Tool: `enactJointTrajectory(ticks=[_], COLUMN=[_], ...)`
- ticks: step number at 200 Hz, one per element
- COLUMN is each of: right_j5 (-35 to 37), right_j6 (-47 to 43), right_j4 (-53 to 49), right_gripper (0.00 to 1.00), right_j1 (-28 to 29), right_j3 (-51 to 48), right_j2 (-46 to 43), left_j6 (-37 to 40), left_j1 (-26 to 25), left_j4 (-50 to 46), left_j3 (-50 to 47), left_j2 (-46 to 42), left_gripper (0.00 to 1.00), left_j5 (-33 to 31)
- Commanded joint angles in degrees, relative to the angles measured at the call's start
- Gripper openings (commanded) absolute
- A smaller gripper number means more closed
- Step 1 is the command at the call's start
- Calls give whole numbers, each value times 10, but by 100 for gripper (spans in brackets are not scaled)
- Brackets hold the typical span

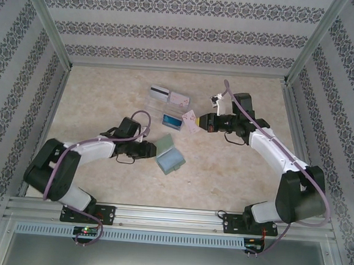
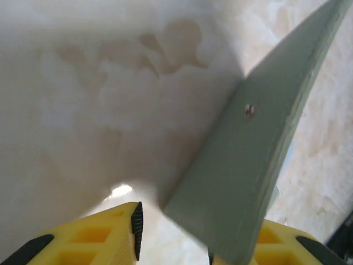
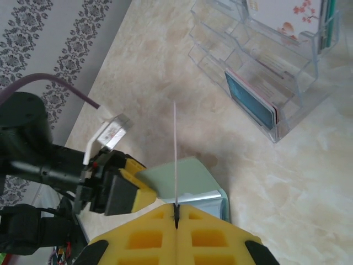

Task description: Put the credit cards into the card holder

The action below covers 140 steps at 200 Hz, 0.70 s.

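Right jaws pinch a thin pink patterned card edge-on. Left jaws stand apart around the flap of the grey-green card holder on the marbled counter; a clear tray holds a blue card.

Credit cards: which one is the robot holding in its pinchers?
The pale pink patterned card, pinched in the right gripper. The others, like the blue card, sit loose in the clear tray.
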Motion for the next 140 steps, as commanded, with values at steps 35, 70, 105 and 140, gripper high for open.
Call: enactJointTrajectory(ticks=[35,70,105,140], right_j5=[22,58,89,119], right_j6=[1,3,29,43], right_j4=[-8,-23,-18,-29], right_gripper=[0,1,1,0], right_j1=[-12,-13,-26,-55], right_j3=[-32,-56,-88,-104], right_j2=[-35,-57,-87,-124], left_j6=[108,184,245,298], left_j1=[-8,-18,-43,-44], left_j4=[-25,-98,-156,-185], left_j3=[193,328,413,410], left_j2=[136,230,298,295], left_gripper=[30,22,16,8], left_j5=[-2,67,123,174])
